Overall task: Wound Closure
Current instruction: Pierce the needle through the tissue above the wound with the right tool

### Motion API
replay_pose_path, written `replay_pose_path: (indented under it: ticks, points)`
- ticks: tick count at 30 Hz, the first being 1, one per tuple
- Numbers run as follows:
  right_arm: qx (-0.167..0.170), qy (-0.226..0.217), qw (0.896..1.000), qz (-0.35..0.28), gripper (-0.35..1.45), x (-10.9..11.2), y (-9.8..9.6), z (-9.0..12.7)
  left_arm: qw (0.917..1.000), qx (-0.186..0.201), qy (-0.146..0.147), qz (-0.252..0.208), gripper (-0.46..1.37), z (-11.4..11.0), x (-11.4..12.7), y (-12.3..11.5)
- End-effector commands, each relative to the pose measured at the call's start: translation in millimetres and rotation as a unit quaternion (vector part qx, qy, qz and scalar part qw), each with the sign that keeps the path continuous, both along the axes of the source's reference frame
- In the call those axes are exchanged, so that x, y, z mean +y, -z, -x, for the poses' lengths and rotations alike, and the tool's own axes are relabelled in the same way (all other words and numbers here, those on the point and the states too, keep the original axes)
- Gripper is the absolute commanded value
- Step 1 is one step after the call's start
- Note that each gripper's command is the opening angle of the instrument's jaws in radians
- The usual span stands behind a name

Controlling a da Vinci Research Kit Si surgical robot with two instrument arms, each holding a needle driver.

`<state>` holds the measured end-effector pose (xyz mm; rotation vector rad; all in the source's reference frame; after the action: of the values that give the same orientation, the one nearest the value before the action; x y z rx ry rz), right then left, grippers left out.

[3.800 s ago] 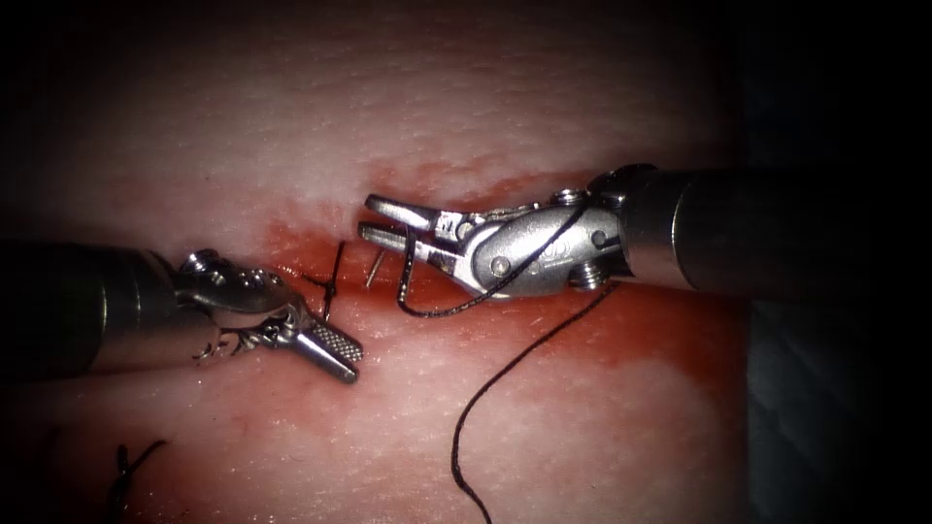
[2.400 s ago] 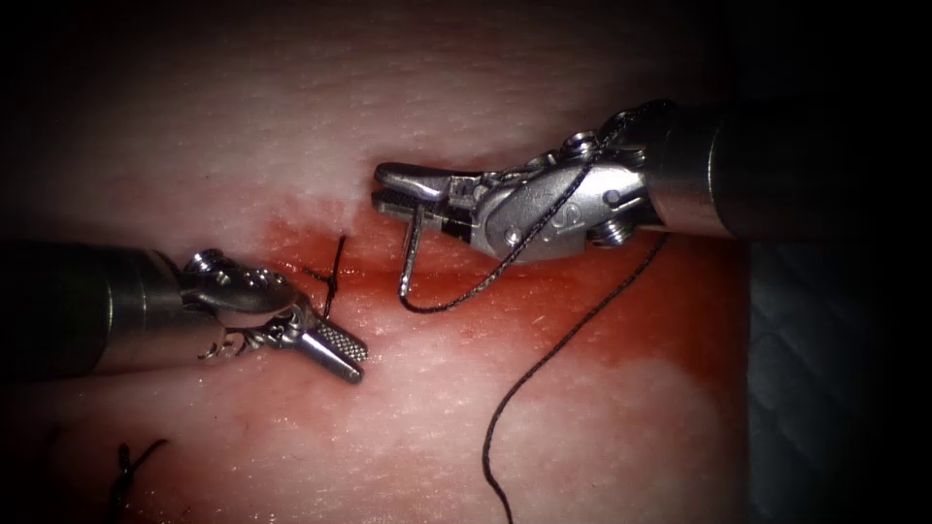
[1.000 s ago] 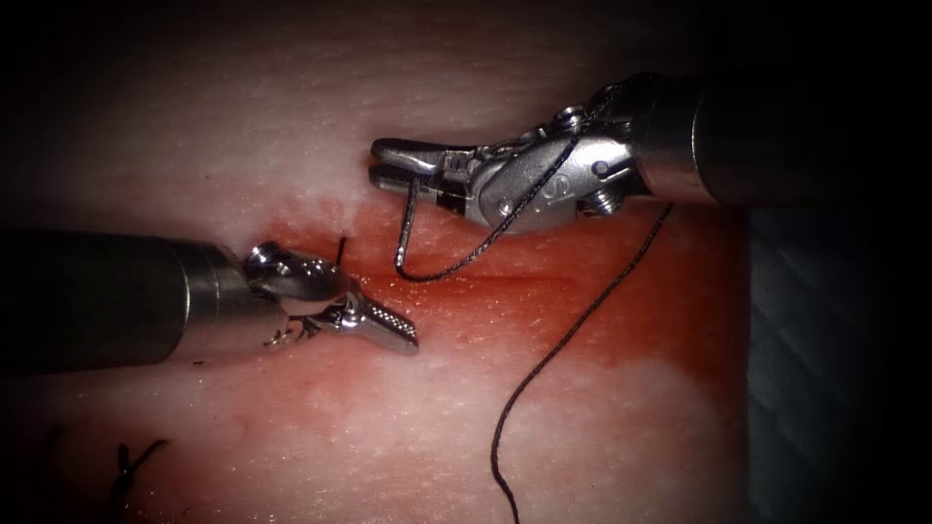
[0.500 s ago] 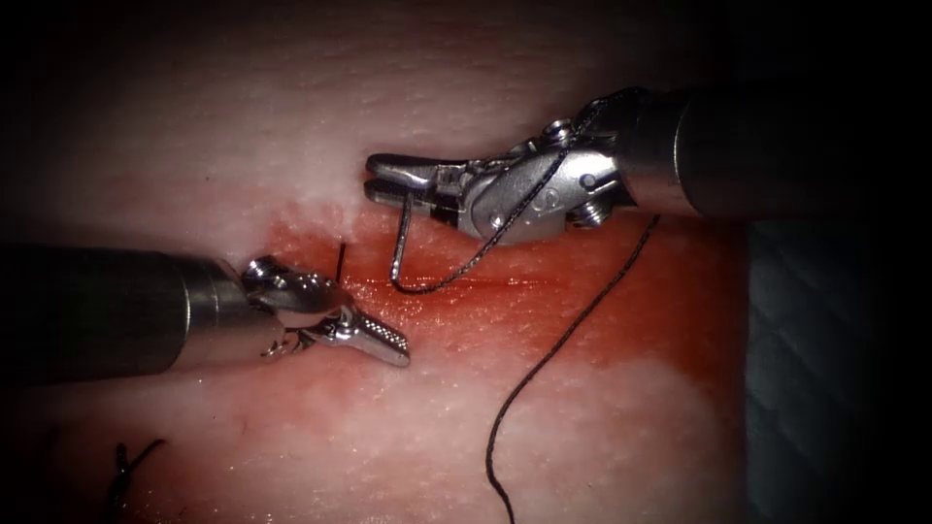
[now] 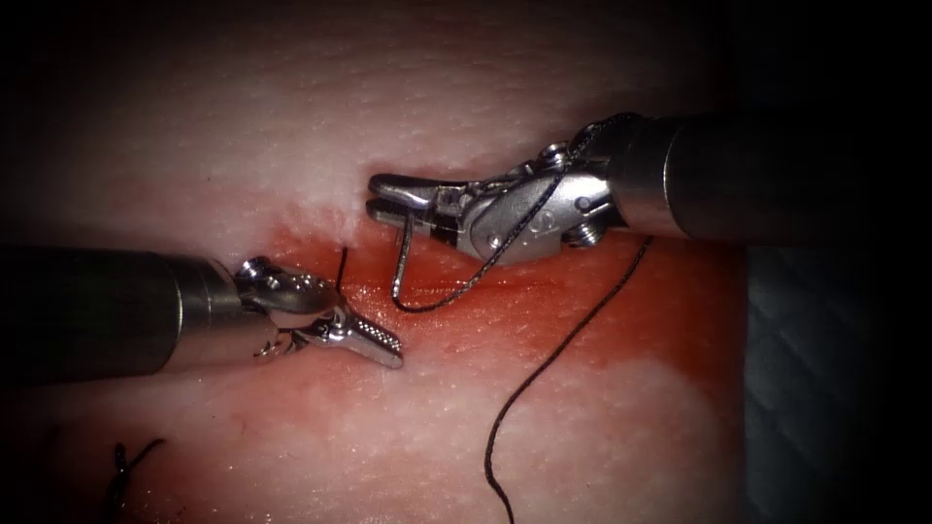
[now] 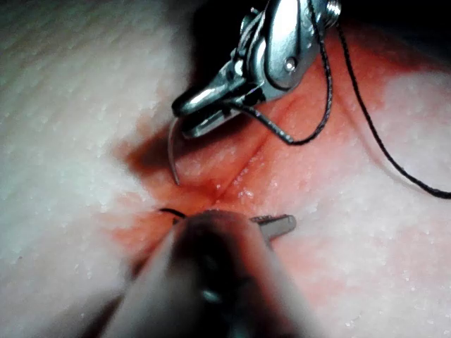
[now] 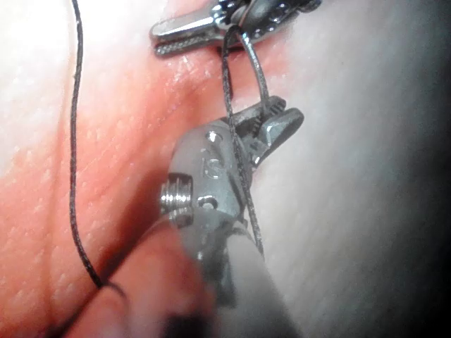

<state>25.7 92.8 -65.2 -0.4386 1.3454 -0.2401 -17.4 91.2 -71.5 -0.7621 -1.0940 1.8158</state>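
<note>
Closure stands incomplete: right tool clamps the needle clear of the tissue, left tool closed, empty, cut unclosed.

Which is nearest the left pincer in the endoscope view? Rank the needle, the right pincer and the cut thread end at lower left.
From the left pincer, holding nothing:
1. the needle: just above, gripped near one end by the right pincer, out of the tissue.
2. the right pincer: higher up.
3. the cut thread end: far lower left.
</note>
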Motion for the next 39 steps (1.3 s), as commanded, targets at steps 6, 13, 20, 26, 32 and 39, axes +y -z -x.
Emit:
replay_pose_path:
  ticks: [6,13,20,26,32,39]
  points:
    - [0.002,-0.014,1.000,-0.018,-0.35,-0.9,-1.9,-0.2,1.0000,-0.001,-0.002,-0.004,0.08,-0.2,0.2,0.2]
    - [0.004,-0.020,0.999,-0.038,-0.35,-2.6,-3.2,-0.2,1.0000,0.000,-0.001,-0.004,0.08,-0.3,0.3,0.2]
    - [0.003,-0.025,0.998,-0.062,-0.35,-5.1,-4.2,-0.4,1.0000,0.000,0.000,-0.003,0.08,-0.4,0.5,0.2]
    - [-0.005,-0.025,0.996,-0.083,-0.35,-6.3,-6.2,-0.9,1.0000,0.000,0.000,-0.003,0.09,-0.4,0.6,0.3]
    - [-0.007,-0.026,0.994,-0.106,-0.35,-7.4,-7.8,-1.6,1.0000,0.000,0.001,-0.002,0.09,-0.5,0.6,0.3]
    - [-0.005,-0.033,0.989,-0.143,-0.35,-7.7,-9.4,-1.7,1.0000,0.001,0.002,-0.002,0.09,-0.6,0.6,0.4]
